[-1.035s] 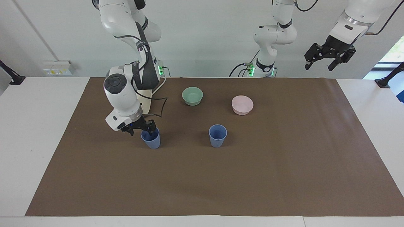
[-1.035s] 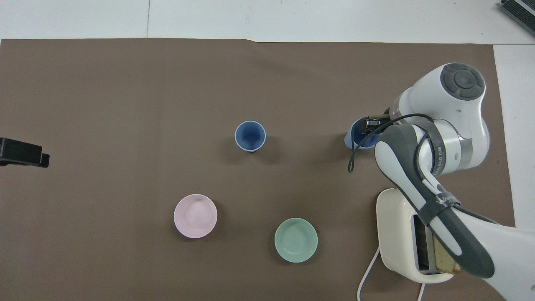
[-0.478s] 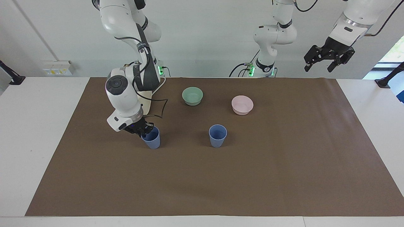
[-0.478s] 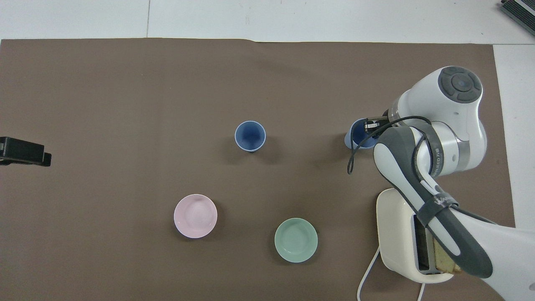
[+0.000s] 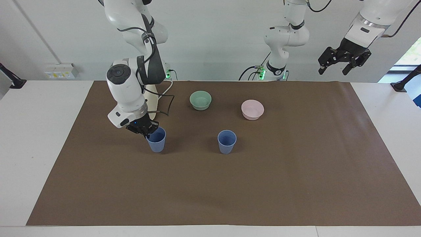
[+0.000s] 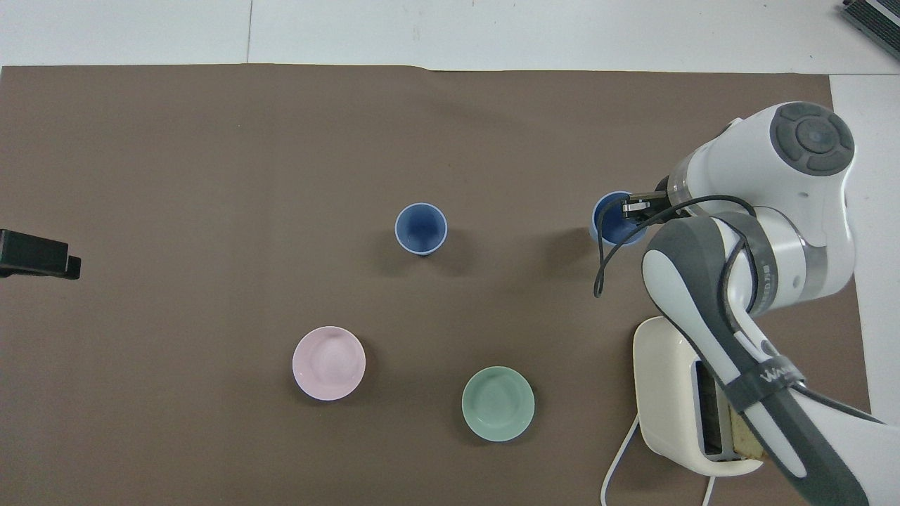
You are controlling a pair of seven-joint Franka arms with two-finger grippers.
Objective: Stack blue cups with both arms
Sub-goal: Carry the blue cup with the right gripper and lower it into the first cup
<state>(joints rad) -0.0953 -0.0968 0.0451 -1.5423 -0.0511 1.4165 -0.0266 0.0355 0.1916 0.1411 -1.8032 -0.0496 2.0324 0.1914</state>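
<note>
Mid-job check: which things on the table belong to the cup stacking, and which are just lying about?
Part of the job:
- blue cup pinched at its rim by the right gripper
- free blue cup mid-table
- left gripper, open, waiting aloft

Lying about:
- green bowl
- pink bowl
- cream toaster

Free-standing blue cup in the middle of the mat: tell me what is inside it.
Nothing: the free-standing blue cup is open-topped, and the overhead view shows only its bare blue inside. No claw is over it.

Right arm (image 6: 731,281) hides part of the toaster (image 6: 668,393); left claw (image 6: 35,254) cut by frame edge.
</note>
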